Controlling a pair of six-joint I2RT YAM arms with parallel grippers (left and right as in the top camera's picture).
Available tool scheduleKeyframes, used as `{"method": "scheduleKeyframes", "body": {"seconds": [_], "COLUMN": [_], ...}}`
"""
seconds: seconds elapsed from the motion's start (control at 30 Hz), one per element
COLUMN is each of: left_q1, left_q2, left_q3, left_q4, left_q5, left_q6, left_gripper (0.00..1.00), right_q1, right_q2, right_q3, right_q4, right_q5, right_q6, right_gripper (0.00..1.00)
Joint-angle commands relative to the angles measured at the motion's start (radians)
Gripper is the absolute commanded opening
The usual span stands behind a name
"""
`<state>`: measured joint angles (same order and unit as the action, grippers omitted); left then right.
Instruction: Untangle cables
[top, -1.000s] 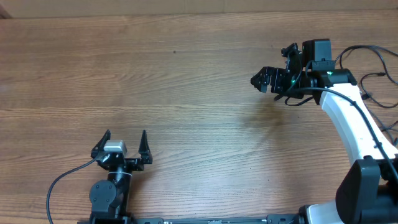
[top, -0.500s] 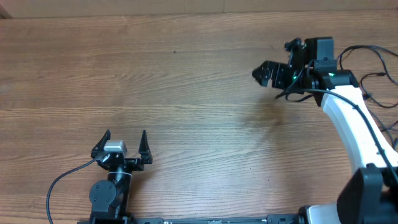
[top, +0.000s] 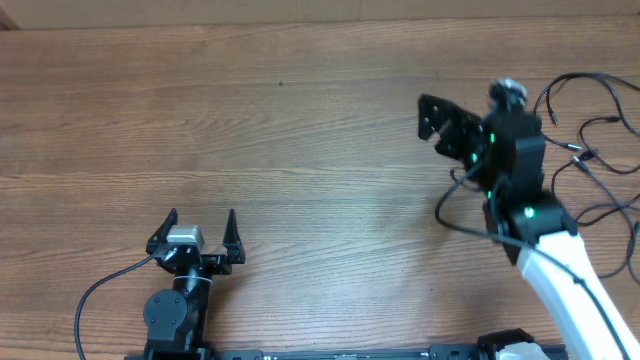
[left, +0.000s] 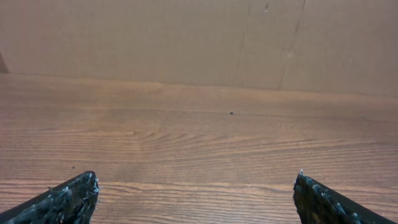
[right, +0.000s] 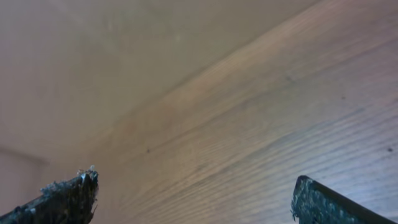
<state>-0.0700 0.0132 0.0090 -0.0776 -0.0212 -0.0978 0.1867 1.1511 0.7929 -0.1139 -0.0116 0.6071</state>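
Left gripper (top: 202, 218): stands spread wide, fingers fully apart, pinching nothing. Sits at the near edge of the wooden table (top: 300, 150), left of centre, above its black base, tips aimed at the far side. Shows, in the left wrist view, two dark scuffed fingertips (left: 68, 200) in the bottom corners, with wood grain between them and a plain tan wall (left: 155, 37) past the far table edge. Trails a thick black lead (top: 95, 295) that curves off to the left of the base.

Right gripper (top: 464, 102): likewise spread wide, gripping nothing. Hangs over the right half of the table, ahead of the white forearm (top: 560, 265), with green lights glowing on the wrist. Sits tilted: in the right wrist view, shows two dark fingertips (right: 71, 193) at the lower corners, with wood grain slanting across the frame. Carries a thicker black arm cable (top: 447, 205) that loops out on the left side of the forearm.

Cables (top: 592, 155): lie as loose thin black strands on the table at the far right, just beside the right wrist and forearm, and run off the right edge of the overhead view. Curve and cross one another, with small plug ends along some strands. Lie apart from the right gripper's fingers and well apart from the left gripper. Cannot tell whether any strand passes under the forearm.
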Motion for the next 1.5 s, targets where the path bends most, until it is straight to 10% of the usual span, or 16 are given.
{"method": "scheduleKeyframes", "body": {"seconds": [0.0,0.5,0.93,1.47], "left_q1": [0.005,0.005,0.005,0.005], "left_q2": [-0.010,-0.010,-0.010,-0.010], "left_q3": [-0.004,-0.004,-0.004,-0.004], "left_q4": [0.001,0.001,0.001,0.001], "left_q5": [-0.012,-0.012,-0.012,-0.012], "left_q6": [0.008,0.008,0.008,0.008], "left_gripper": [1.00,1.00,1.00,1.00], "right_q1": [0.004,0.003,-0.039,-0.067], "right_q2": [-0.111,-0.671,-1.045,-1.149], "right_q3": [-0.166,-0.789,-0.785,-0.785], "right_q4": [0.093,0.401,0.053,0.057], "right_q5": [0.094,0.174,0.284,0.180], "right_q6": [0.141,0.156,0.145,-0.359], "right_gripper": [1.00,1.00,1.00,1.00]}}
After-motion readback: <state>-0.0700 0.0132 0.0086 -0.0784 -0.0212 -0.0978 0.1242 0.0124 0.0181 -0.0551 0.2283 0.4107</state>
